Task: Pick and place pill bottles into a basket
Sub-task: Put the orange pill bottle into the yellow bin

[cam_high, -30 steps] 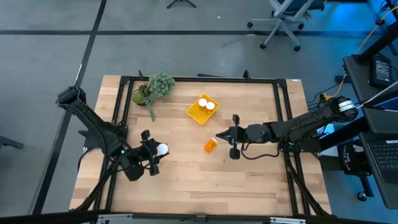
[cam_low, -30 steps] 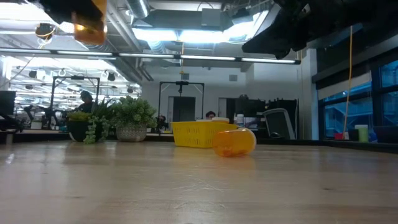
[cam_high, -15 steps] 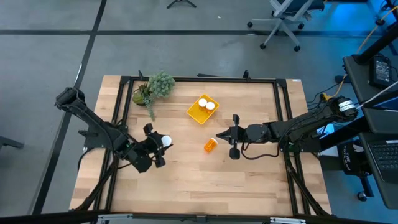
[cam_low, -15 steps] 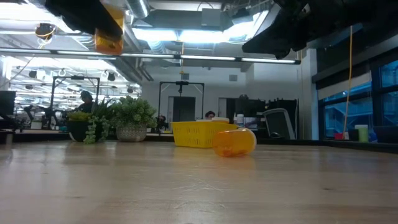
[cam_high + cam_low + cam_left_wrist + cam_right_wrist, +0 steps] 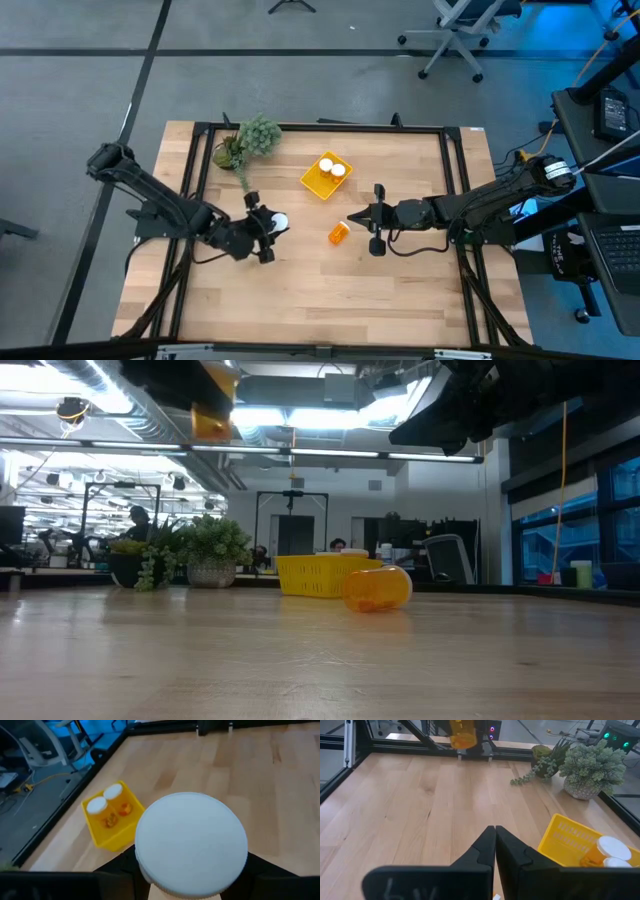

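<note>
Pill bottle [image 5: 279,222], white cap up, gripped in left gripper [image 5: 268,226] above table [image 5: 300,290], jaws part-open around it. Basket [image 5: 318,179] w/ 2 capped bottles [image 5: 333,168] sits beyond. Another bottle [image 5: 339,234] on its side nr right gripper [image 5: 352,221], fingers closed, empty.

held bottle [image 5: 191,845] body hidden behind its cap
</note>
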